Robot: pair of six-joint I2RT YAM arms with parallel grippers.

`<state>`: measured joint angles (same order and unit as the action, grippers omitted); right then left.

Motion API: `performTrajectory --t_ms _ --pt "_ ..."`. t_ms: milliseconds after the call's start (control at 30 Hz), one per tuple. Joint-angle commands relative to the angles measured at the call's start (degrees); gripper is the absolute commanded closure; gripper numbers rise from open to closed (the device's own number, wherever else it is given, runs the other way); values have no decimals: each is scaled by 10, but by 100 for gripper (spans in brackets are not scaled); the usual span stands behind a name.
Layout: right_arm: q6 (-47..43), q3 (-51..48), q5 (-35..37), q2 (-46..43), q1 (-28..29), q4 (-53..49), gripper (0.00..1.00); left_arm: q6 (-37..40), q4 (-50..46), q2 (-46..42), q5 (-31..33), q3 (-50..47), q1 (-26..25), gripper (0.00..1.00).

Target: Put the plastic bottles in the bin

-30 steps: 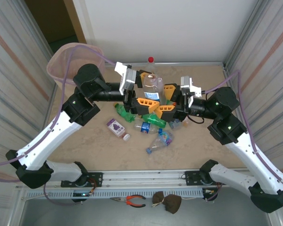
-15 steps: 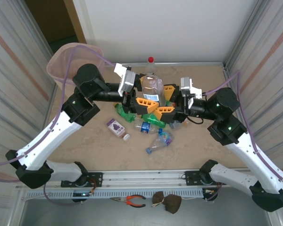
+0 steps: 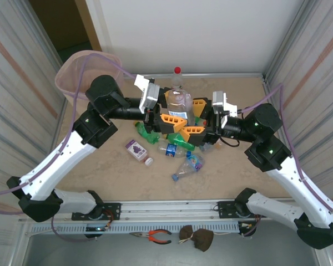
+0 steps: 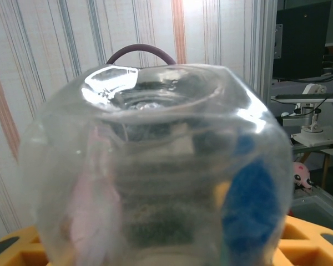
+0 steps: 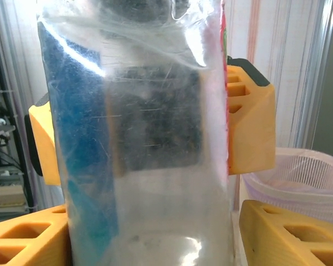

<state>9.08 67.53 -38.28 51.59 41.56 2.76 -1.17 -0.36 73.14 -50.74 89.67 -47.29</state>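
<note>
- The left pincer [image 3: 176,110] is clamped on one clear bottle [image 3: 180,101] with a blue label, print unreadable, above mid-worktop [image 3: 100,172].
- The right pincer [image 3: 191,117] straddles it, jaws slightly parted.
- One red-capped bottle [image 3: 177,76] stands at the far edge.
- At least five loose bottles [image 3: 183,142] lie centrally.
- One bin [image 3: 77,75] stands at the far left corner.

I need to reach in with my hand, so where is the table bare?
Bare: the near strip between the bottle heap and the front rail, and the far right corner beyond the right arm. Crowded: the middle, around the heap and the clear bottle held above it.
</note>
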Motion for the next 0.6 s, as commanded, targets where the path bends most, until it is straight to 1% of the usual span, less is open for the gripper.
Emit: performTrajectory --t_ms 0,167,300,367,567 --pt "-17 13 22 -17 3 -11 23 20 -11 -17 26 15 -3 46" --pt "-29 5 50 -35 3 -31 11 36 -45 -20 80 18 4 46" --pt "-41 1 79 -54 4 -60 8 30 -64 -25 123 17 27 46" --pt "-47 -2 99 -65 4 -73 8 29 -84 -27 157 21 43 47" --pt "-67 -9 163 -91 3 -97 6 22 -194 -21 298 63 112 50"
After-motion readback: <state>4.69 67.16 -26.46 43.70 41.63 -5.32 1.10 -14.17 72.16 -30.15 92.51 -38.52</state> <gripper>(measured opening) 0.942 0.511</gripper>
